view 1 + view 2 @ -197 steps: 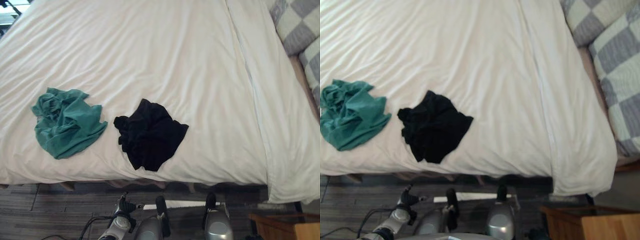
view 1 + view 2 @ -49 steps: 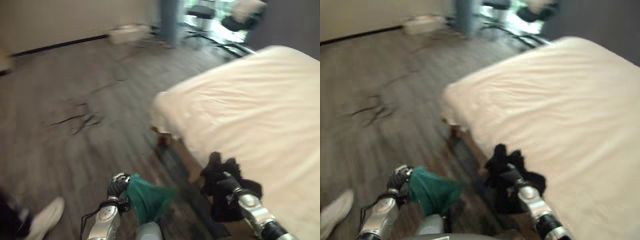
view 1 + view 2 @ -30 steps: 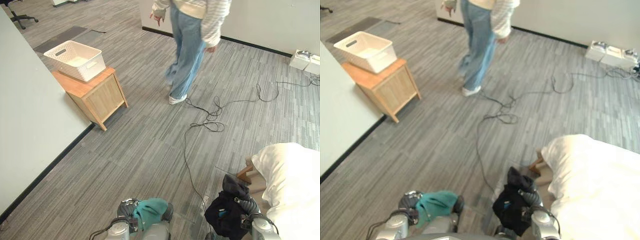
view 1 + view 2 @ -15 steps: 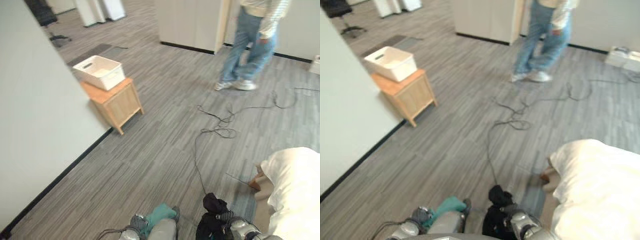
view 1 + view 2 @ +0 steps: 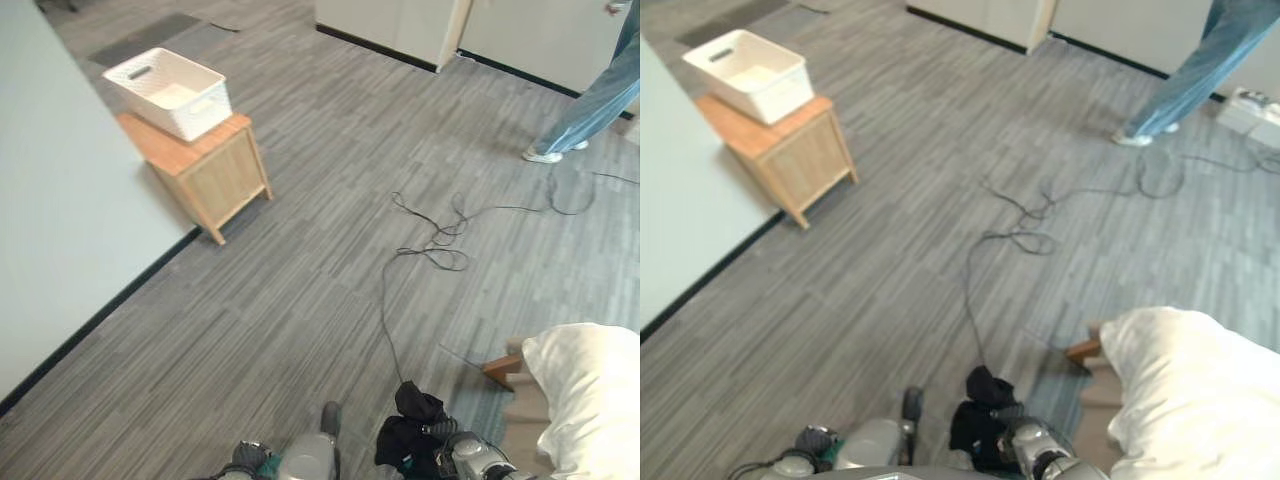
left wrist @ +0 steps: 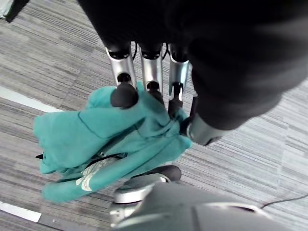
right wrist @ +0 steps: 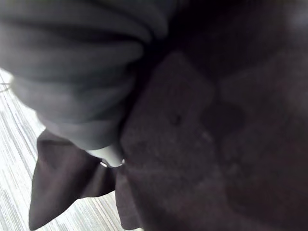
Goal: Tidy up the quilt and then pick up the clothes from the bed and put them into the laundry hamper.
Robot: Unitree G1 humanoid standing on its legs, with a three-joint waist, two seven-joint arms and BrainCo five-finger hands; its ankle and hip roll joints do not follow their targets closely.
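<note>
Left wrist view: left hand [image 6: 144,82] clenches the teal garment [image 6: 106,139]; right hand [image 5: 462,458] grips the black garment [image 5: 408,432] above the floor [image 5: 300,280].

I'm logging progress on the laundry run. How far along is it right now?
Both garments are off the bed. The left hand is curled round the green garment, and the black garment hangs at the right hand, whose fingers are hidden in cloth. Left to do: cross the floor to the white hamper on the wooden cabinet and drop both in.
</note>
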